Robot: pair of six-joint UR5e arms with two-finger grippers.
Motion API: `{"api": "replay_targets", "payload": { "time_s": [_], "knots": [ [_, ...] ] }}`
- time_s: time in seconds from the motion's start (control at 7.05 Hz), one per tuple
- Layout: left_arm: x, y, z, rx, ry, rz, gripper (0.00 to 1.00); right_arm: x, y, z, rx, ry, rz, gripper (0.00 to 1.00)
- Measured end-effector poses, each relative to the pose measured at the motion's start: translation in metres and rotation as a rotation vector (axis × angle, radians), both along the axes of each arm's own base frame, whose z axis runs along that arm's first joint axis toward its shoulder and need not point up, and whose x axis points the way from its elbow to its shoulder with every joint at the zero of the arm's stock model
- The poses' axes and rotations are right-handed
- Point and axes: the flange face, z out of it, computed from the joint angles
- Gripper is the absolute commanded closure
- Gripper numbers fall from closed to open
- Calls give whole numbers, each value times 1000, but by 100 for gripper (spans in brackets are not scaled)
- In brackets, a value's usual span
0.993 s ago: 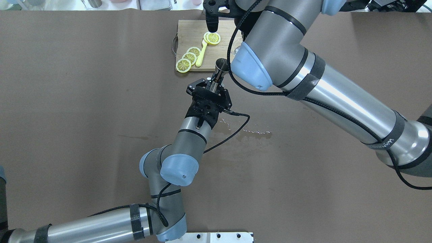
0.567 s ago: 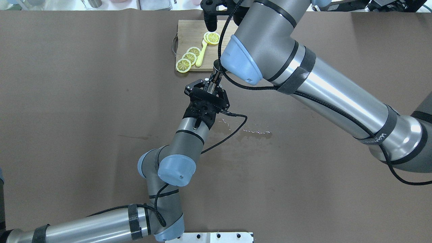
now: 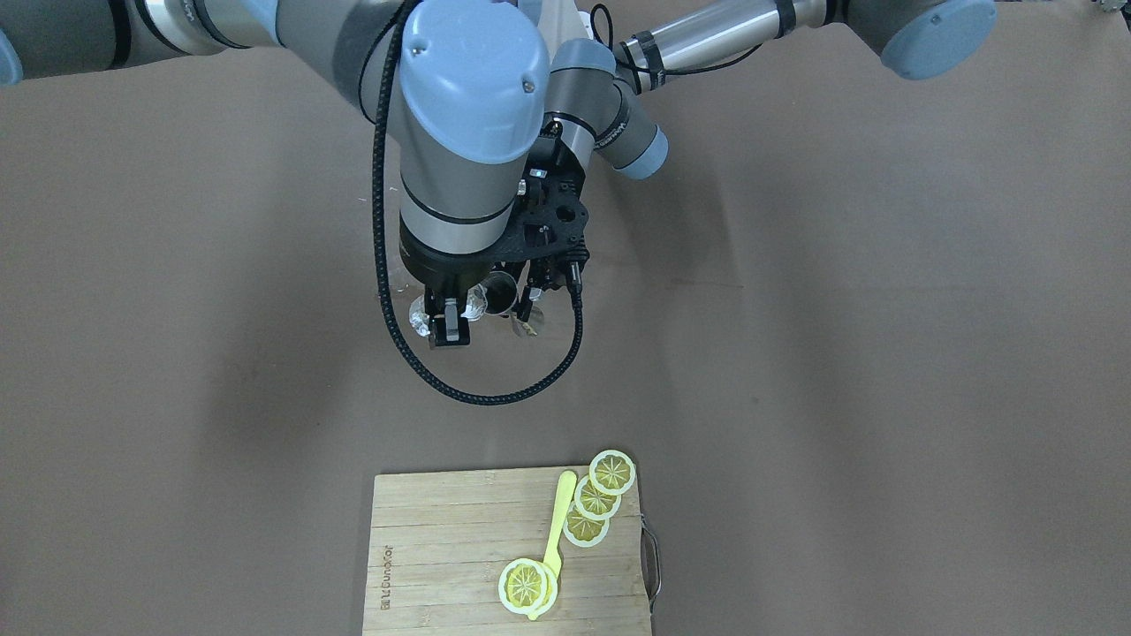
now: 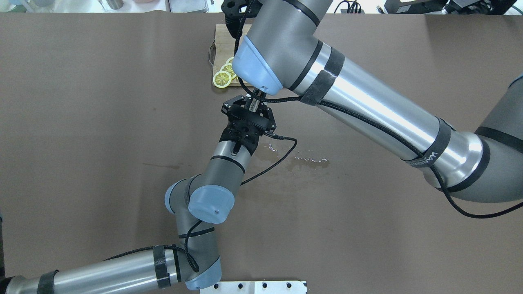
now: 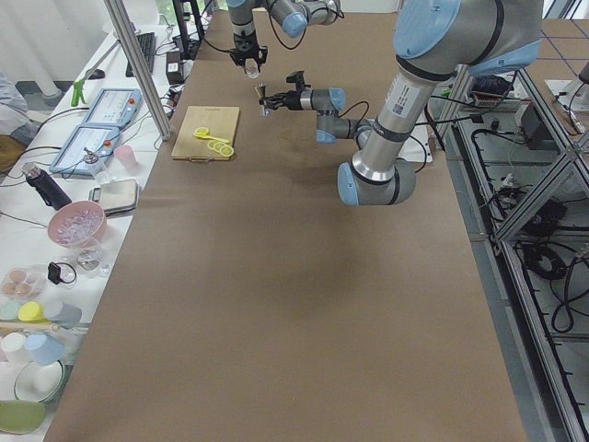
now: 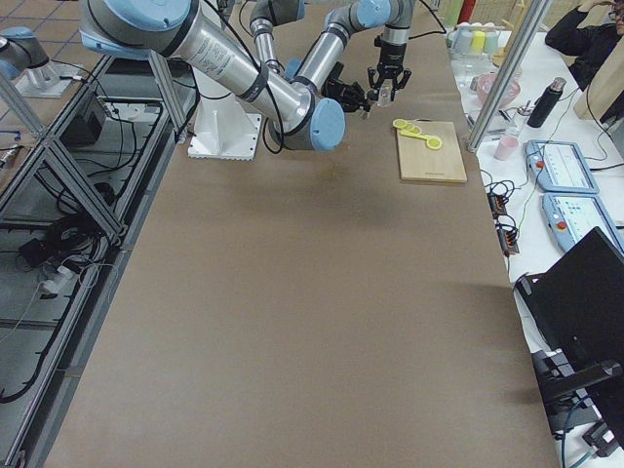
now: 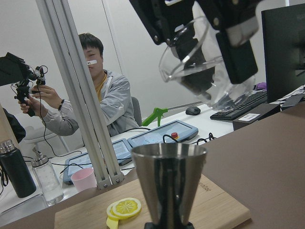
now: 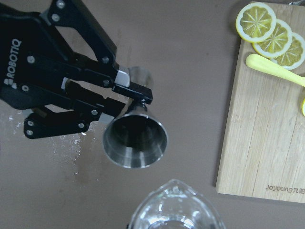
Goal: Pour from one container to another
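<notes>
A steel jigger (image 8: 136, 140) stands upright with its mouth up, my left gripper (image 8: 131, 106) shut on its narrow waist. In the left wrist view the jigger (image 7: 167, 183) fills the lower middle. Above it and slightly off to one side hangs a clear glass pitcher (image 7: 200, 62), tilted, with my right gripper (image 7: 198, 28) shut on it. The right wrist view shows the pitcher's spout (image 8: 174, 207) near the jigger's rim. From the front, the jigger (image 3: 502, 291) and pitcher (image 3: 422, 314) sit close together under the right wrist. Overhead, the right arm hides the pitcher and most of the jigger; my left gripper (image 4: 253, 104) shows.
A wooden cutting board (image 3: 442, 548) lies beyond the grippers with lemon slices (image 3: 611, 472) and a yellow spoon (image 3: 557, 521) on it. Spilled drops (image 4: 310, 159) glisten on the brown table behind the left gripper. Operators sit past the table's far edge.
My right arm has swung left in the overhead view, now covering most of the board and the jigger. The left gripper with the jigger has shifted slightly left.
</notes>
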Motion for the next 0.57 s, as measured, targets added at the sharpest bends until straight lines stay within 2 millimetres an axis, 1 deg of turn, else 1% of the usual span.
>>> {"api": "replay_targets", "payload": {
  "time_s": [0.28,0.57],
  "knots": [
    [-2,-3,0,1,1,4,100,-7,6,-7,-4,33,-15,100],
    [-2,-5,0,1,0,5,100,-7,9,-9,0,61,-34,100]
  ]
}}
